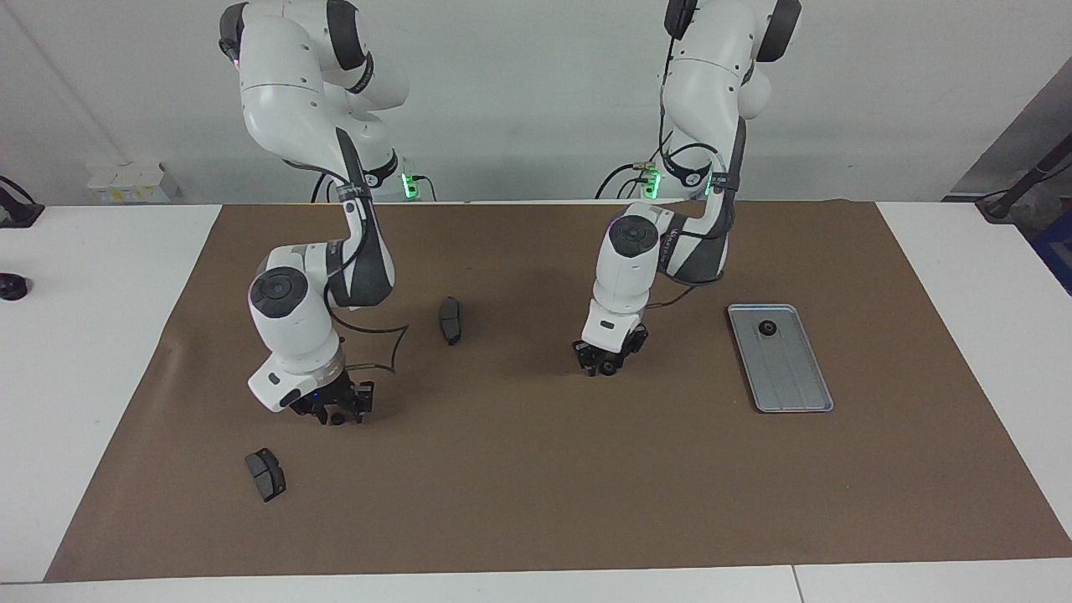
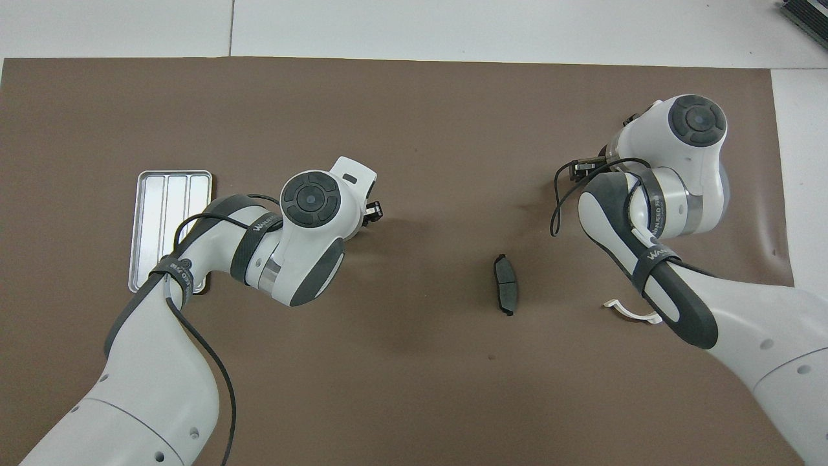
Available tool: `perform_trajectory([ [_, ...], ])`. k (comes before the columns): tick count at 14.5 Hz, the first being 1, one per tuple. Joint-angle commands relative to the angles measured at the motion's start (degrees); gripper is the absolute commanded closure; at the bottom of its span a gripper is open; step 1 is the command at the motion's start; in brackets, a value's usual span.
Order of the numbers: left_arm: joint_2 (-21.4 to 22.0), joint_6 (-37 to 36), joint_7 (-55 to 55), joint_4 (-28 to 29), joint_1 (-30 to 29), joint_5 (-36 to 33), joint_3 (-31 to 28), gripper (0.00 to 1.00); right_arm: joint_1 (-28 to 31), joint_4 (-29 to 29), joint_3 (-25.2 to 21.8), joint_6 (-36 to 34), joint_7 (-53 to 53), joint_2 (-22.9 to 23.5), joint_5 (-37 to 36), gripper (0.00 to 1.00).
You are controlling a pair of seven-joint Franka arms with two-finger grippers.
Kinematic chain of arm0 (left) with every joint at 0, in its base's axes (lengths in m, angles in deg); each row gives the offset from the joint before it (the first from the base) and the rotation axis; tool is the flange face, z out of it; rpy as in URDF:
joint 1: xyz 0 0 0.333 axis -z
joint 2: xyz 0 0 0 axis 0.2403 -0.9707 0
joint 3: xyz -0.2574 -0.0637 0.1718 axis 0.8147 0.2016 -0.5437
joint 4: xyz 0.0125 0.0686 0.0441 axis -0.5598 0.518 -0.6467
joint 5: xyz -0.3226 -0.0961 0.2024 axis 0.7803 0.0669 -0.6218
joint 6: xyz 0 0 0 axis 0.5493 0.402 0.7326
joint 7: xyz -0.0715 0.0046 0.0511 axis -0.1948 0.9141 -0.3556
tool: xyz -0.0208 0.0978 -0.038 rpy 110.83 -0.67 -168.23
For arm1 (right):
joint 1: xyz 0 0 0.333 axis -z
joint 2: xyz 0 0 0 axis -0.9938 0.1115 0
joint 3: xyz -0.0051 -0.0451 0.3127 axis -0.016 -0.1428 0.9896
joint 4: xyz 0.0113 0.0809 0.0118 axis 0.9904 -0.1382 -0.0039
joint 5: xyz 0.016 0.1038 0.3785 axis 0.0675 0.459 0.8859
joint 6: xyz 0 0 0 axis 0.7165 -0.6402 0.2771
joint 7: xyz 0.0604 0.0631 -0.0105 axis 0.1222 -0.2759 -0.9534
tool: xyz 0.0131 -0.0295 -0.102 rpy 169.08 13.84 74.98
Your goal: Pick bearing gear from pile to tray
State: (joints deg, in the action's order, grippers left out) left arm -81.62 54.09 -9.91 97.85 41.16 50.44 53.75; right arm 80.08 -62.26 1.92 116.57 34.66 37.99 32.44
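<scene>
The silver ridged tray (image 1: 787,377) lies on the brown mat toward the left arm's end; it also shows in the overhead view (image 2: 158,213), partly under the left arm. One small black ring (image 1: 766,328) sits in the tray's end nearer the robots. No loose pile of rings shows on the mat; any others are hidden. My left gripper (image 1: 605,365) hangs low over the mat beside the tray, toward the table's middle. My right gripper (image 1: 337,412) is low over the mat toward the right arm's end.
A dark grey curved pad (image 1: 450,320) lies near the mat's middle, also in the overhead view (image 2: 506,285). A second pad (image 1: 265,474) lies farther from the robots than the right gripper. A white half-ring bracket (image 2: 631,312) lies by the right arm.
</scene>
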Motion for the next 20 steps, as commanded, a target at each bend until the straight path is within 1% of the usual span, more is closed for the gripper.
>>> perform_trajectory([
  [1, 0.8, 0.9, -1.5, 1.9, 1.0, -0.9, -0.9, 0.54, 1.2, -3.4, 0.9, 0.3, -0.8, -2.2, -0.6, 0.42],
  [2, 0.9, 0.8, -1.4, 1.9, 1.0, -0.9, -0.9, 0.65, 1.8, -3.6, 0.9, 0.5, -0.8, -2.2, -0.6, 0.45],
  [3, 0.9, 0.3, -1.3, 1.7, 1.0, -0.9, -0.9, 0.96, 1.9, -3.6, 0.9, 0.5, -0.8, -2.4, -0.6, 0.47],
  [4, 0.9, -0.7, -1.3, 1.0, 0.8, -0.9, -0.9, 1.0, 1.9, -3.7, 0.9, 0.4, -0.8, -2.4, -0.6, 0.52],
  [7, 0.8, -6.9, -0.6, -3.8, -0.4, -0.9, -1.0, 1.0, 1.9, -3.7, 0.9, 0.2, -0.7, -2.5, -0.6, 0.68],
  [8, 1.4, -8.2, -0.5, -4.7, -1.8, -0.9, -0.9, 1.0, 1.9, -3.9, 0.9, 0.1, -0.7, -2.5, -0.6, 0.75],
  [9, 3.3, -9.0, -0.1, -4.7, -3.4, -0.8, -0.9, 1.0, 1.9, -4.1, 0.9, 0.1, -0.6, -2.6, -0.6, 0.81],
  [10, 5.3, -10.1, 0.8, -4.2, -5.4, -0.8, -0.8, 1.0, 1.9, -4.1, 1.0, 0.2, -0.6, -2.6, -0.5, 0.85],
  [12, 8.5, -14.4, 6.7, -4.0, -10.4, 0.3, -0.5, 1.0, 1.8, -4.1, 1.0, 0.1, -0.6, -2.6, -0.4, 0.93],
  [13, 9.5, -16.2, 10.5, -4.0, -13.1, 1.7, -0.5, 1.0, 1.7, -3.8, 1.0, -0.2, -0.6, -2.7, -0.4, 0.95],
  [15, 10.3, -18.7, 21.4, -3.9, -19.3, 2.7, -0.6, 1.0, 1.1, -3.2, 1.5, -0.4, -0.7, -3.5, -0.4, 0.96],
  [16, 10.5, -19.0, 25.8, -3.1, -22.1, 2.7, -0.6, 1.0, 1.1, -2.8, 2.7, -0.4, -0.9, -4.1, -0.5, 0.96],
  [17, 11.4, -18.1, 28.8, -0.8, -24.2, 2.7, -0.7, 1.0, 1.1, -2.0, 4.7, -0.5, -0.8, -4.8, -0.4, 0.96],
  [19, 13.4, -13.8, 33.5, 4.9, -27.9, 2.8, -0.7, 1.0, 0.3, 0.1, 8.9, -1.3, 0.1, -5.0, -0.2, 0.96],
  [20, 14.7, -11.1, 33.8, 8.9, -28.6, 2.8, -0.8, 1.0, -1.5, 1.7, 9.5, -1.6, 1.0, -4.9, -0.2, 0.96],
])
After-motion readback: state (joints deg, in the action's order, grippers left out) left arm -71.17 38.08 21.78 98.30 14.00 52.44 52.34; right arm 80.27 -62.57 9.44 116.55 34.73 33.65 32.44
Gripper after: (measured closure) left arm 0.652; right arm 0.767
